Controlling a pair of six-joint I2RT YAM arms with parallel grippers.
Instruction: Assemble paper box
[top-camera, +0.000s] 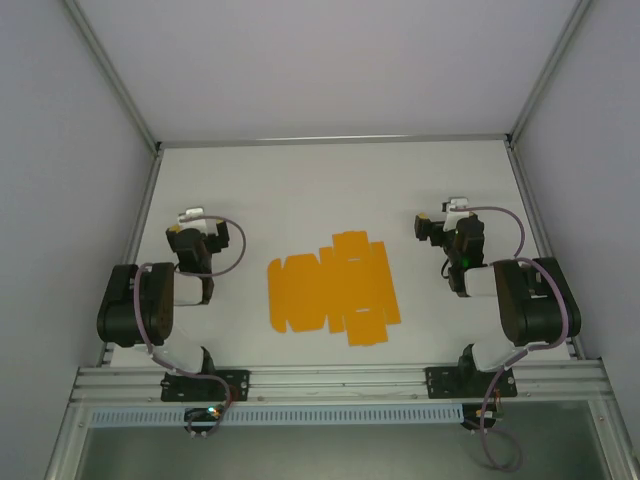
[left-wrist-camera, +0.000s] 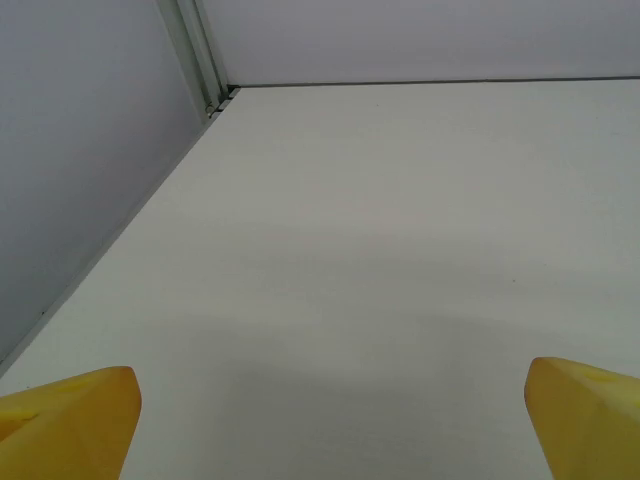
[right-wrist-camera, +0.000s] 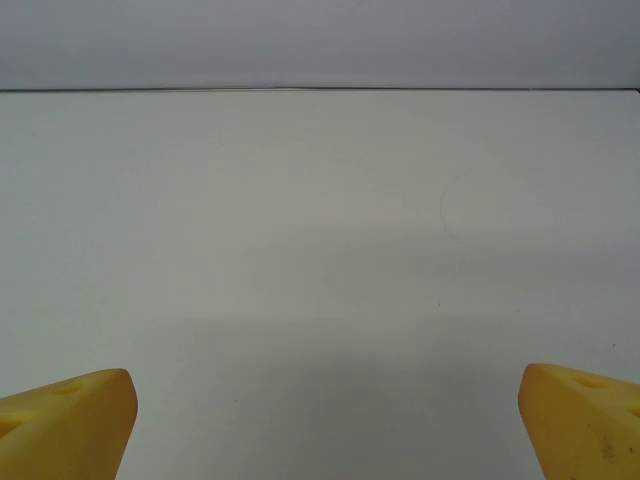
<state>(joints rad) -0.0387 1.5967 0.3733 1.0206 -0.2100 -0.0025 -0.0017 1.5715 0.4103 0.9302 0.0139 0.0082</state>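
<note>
status: not started, as far as I can judge
- table (top-camera: 300, 190): white and flat. The paper box (top-camera: 330, 290) lies on it as an unfolded orange cut-out sheet, flaps spread, and I see no flap raised
- wall panels (top-camera: 320, 60): beyond the paper box on the far, left and right sides, well apart from it, so not in the way
- metal rail (top-camera: 340, 380): near side of the paper box, close to its near edge. It carries both arm bases
- left arm (top-camera: 135, 305): left of the paper box, folded back, not touching it
- right arm (top-camera: 530, 300): right of the paper box, same posture, also apart from it
- left gripper (left-wrist-camera: 330, 425): jaws spread wide, nothing between them. Its yellow fingertips (left-wrist-camera: 70, 425) sit over bare table left of the paper box
- right gripper (right-wrist-camera: 325, 425): jaws spread wide, holding nothing, bare table ahead of its fingertips (right-wrist-camera: 580, 420), right of the paper box

done: nothing
left: every fold, the side walls, tucking the flaps, closing

obstacles: nothing lies between either gripper and the paper box. My guess at the real problem is thin card lying flat on a smooth top, which makes it hard to get a finger under an edge, and the sheet will likely slide when pushed unless one gripper pins it
</note>
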